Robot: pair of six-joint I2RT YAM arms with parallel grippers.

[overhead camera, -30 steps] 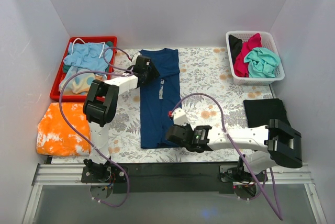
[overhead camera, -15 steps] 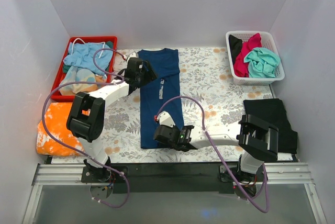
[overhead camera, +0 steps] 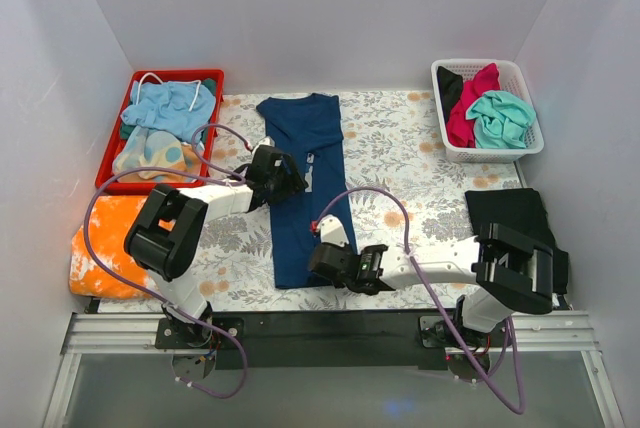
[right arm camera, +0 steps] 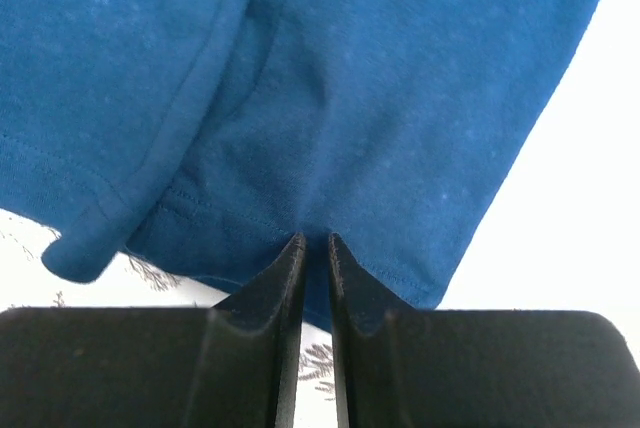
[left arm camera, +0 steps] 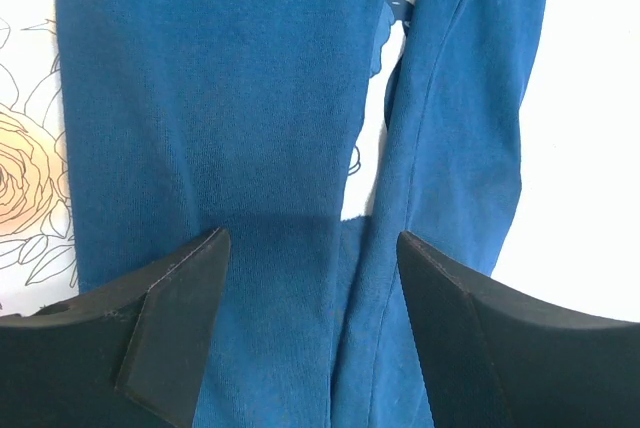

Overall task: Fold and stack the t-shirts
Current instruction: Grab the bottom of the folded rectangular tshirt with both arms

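The navy-blue t-shirt [overhead camera: 305, 198] lies on the flowered tablecloth as a long narrow strip folded lengthwise, collar end far and hem near. My left gripper [overhead camera: 287, 179] is open at the strip's left edge about halfway along. In the left wrist view the left gripper [left arm camera: 315, 278] has its jaws spread wide over the blue cloth [left arm camera: 220, 98]. My right gripper [overhead camera: 322, 262] is at the near hem. In the right wrist view the right gripper [right arm camera: 315, 245] is shut on the hem [right arm camera: 380, 148]. A folded black t-shirt [overhead camera: 512, 220] lies at the right.
A white basket [overhead camera: 446, 144] at the back right holds magenta [overhead camera: 462, 116], teal [overhead camera: 500, 116] and black tees. A red tray [overhead camera: 113, 146] at the back left holds pale blue clothes. An orange cloth [overhead camera: 105, 248] lies at the near left. White walls close in three sides.
My left gripper has moved from the shirt's far left part toward me to its mid left edge. My right gripper stays at the near hem, shifting only slightly sideways.
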